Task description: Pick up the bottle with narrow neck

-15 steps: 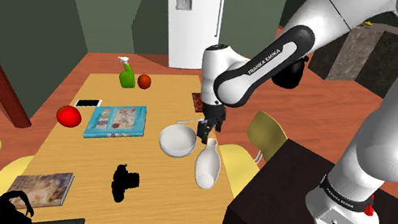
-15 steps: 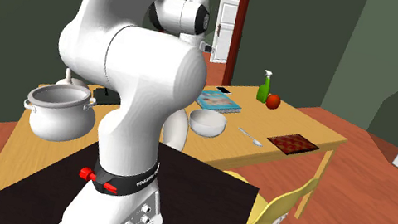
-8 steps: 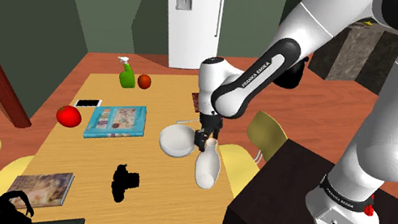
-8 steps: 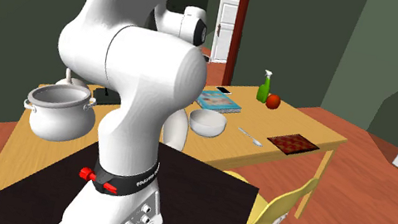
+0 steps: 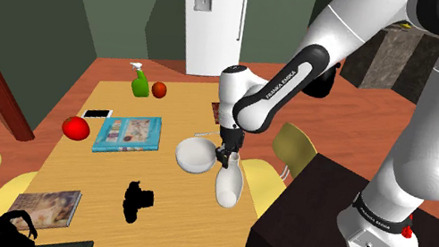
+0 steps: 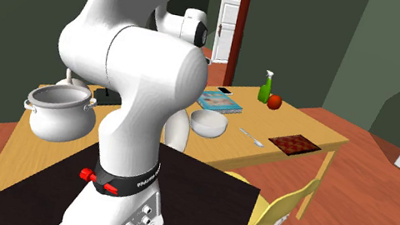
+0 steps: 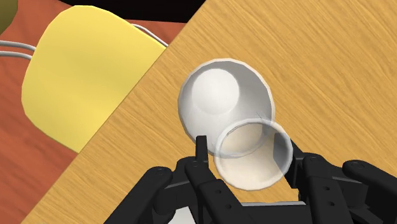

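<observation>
A white bottle with a narrow neck (image 5: 229,183) stands upright near the table's edge, close to the stand. My black gripper (image 5: 229,154) comes down on it from above, level with the neck. In the wrist view the bottle's see-through mouth (image 7: 254,156) sits between the two black fingers (image 7: 201,151), which stand on both sides of it with a gap at the left one, and the wide white body (image 7: 219,102) spreads out below. The gripper (image 7: 251,159) is open around the neck. The bottle's base rests on the wooden table (image 5: 109,178).
A white bowl (image 5: 194,155) sits right beside the bottle. A yellow chair (image 5: 288,149) stands just past the table edge. Further off lie a black camera (image 5: 138,200), a blue book (image 5: 128,134), a red ball (image 5: 75,128), a green spray bottle (image 5: 140,84) and a grey pot (image 6: 59,110).
The gripper came down a little over the bottle's neck, and its fingers are still open around it. The bottle stayed in place.
</observation>
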